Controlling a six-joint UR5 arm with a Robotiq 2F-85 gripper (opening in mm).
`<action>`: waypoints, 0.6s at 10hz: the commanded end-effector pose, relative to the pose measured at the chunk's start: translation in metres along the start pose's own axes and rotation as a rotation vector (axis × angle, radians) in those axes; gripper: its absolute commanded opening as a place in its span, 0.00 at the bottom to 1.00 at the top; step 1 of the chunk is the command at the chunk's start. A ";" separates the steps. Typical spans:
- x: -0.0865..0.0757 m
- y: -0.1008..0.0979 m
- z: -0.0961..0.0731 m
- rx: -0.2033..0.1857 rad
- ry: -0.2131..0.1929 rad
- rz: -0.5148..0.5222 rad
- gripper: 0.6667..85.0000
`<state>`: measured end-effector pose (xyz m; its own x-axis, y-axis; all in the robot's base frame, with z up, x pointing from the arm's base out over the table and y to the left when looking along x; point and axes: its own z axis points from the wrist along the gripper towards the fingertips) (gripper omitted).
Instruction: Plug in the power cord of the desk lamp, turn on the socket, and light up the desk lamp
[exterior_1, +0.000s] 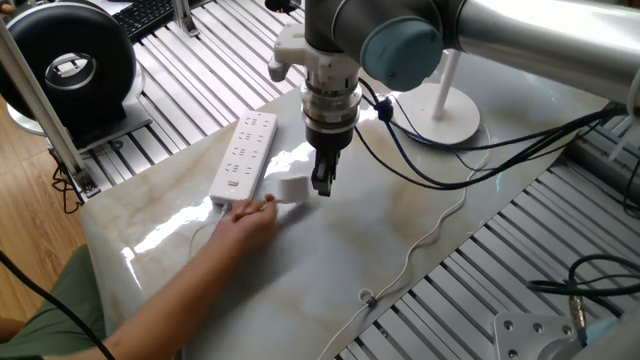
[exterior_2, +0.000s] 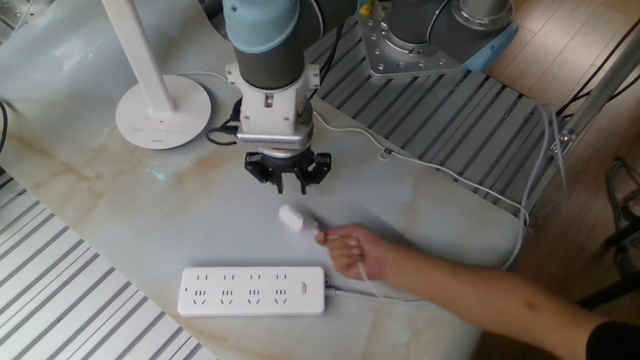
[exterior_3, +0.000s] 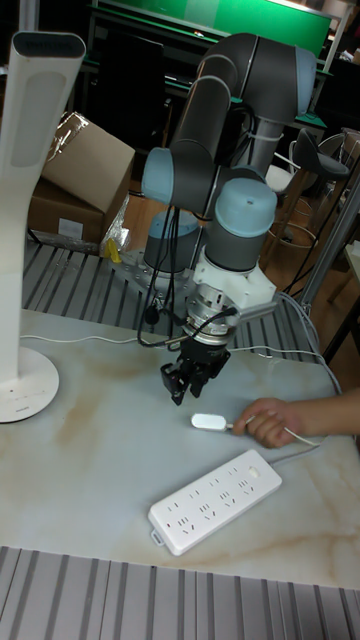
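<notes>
Tall fixed view crops the desk lamp (exterior_3: 28, 230); a hand (exterior_3: 266, 421) offers the white plug (exterior_3: 207, 422) below the spread, empty gripper (exterior_3: 190, 385).

Bright, even light falls from above – the glossy marble-pattern tabletop (exterior_1: 330, 250) shows white glare streaks, shadows are soft, and the tall fixed view's background is dim.
</notes>
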<state>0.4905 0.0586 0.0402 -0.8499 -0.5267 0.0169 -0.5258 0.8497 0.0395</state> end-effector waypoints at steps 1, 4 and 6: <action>0.001 -0.009 -0.003 0.035 -0.002 0.178 0.45; 0.004 -0.012 -0.002 0.052 0.012 0.244 0.45; 0.001 -0.001 -0.002 0.010 0.004 0.256 0.46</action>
<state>0.4921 0.0494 0.0407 -0.9390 -0.3425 0.0320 -0.3429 0.9394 -0.0065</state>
